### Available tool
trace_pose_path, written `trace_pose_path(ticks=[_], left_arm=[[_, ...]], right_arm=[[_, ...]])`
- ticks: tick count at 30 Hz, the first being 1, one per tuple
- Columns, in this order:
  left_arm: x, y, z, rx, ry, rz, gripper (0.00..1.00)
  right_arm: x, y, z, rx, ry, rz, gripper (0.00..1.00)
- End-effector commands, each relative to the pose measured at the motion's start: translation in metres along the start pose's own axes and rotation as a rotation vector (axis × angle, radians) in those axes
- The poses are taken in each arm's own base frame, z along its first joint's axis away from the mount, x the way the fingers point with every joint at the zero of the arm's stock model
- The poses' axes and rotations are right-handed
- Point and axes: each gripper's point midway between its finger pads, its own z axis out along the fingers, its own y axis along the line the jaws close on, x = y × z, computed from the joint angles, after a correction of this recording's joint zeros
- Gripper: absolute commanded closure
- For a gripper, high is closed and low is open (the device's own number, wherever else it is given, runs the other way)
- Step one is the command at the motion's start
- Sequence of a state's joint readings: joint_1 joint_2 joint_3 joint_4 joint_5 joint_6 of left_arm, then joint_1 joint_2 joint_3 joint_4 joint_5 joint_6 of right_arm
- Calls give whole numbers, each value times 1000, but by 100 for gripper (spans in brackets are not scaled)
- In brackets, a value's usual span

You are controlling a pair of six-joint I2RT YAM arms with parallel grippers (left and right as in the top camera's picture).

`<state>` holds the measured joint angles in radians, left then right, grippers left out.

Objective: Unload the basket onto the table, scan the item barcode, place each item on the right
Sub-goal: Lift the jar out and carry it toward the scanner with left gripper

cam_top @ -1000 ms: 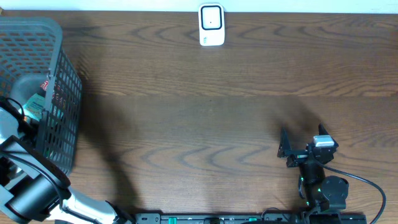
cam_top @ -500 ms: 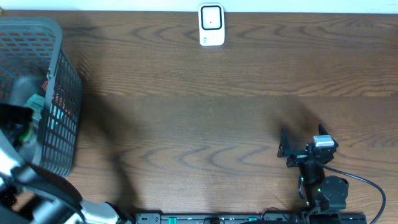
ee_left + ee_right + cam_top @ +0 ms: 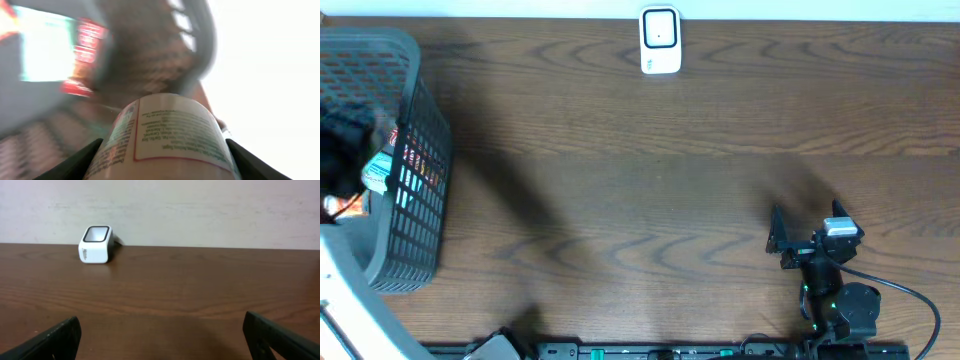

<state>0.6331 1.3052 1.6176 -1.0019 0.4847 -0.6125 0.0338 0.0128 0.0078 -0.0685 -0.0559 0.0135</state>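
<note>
Left wrist: left gripper (image 3: pixel 162 150) grasps a labelled bottle (image 3: pixel 170 125) at the basket (image 3: pixel 415 190); right gripper (image 3: pixel 160 335) released, empty.

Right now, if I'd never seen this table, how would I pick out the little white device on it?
Start at the brown wooden table and look to its far edge, about midway along. There stands the barcode scanner, alone on bare wood. It is a small white rounded box with a dark-rimmed window, far smaller than the grey mesh basket at the left.
</note>
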Motion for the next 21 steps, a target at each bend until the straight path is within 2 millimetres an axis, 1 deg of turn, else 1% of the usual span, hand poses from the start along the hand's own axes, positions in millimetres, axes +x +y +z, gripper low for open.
trace_pose_path(ticks=[1, 3, 5, 8, 10, 12, 14, 15, 21], left_arm=[[36, -51, 0, 152, 112, 35, 30], [57, -69, 10, 175, 158, 82, 30], [80, -83, 26, 151, 186, 141, 30], [110, -91, 49, 97, 224, 217, 30], [132, -91, 68, 43, 254, 269, 30], [148, -87, 85, -14, 272, 308, 30], [161, -79, 102, -81, 292, 330, 30], [168, -72, 112, -127, 305, 339, 30], [194, -32, 155, -329, 373, 374, 30]], right_arm=[[1, 1, 0, -5, 2, -4, 1], [1, 1, 0, -5, 2, -4, 1], [1, 1, 0, -5, 2, -4, 1], [1, 1, 0, -5, 2, -4, 1], [1, 1, 0, -5, 2, -4, 1], [1, 1, 0, -5, 2, -4, 1], [1, 1, 0, -5, 2, -4, 1], [1, 1, 0, -5, 2, -4, 1], [1, 1, 0, -5, 2, -4, 1]])
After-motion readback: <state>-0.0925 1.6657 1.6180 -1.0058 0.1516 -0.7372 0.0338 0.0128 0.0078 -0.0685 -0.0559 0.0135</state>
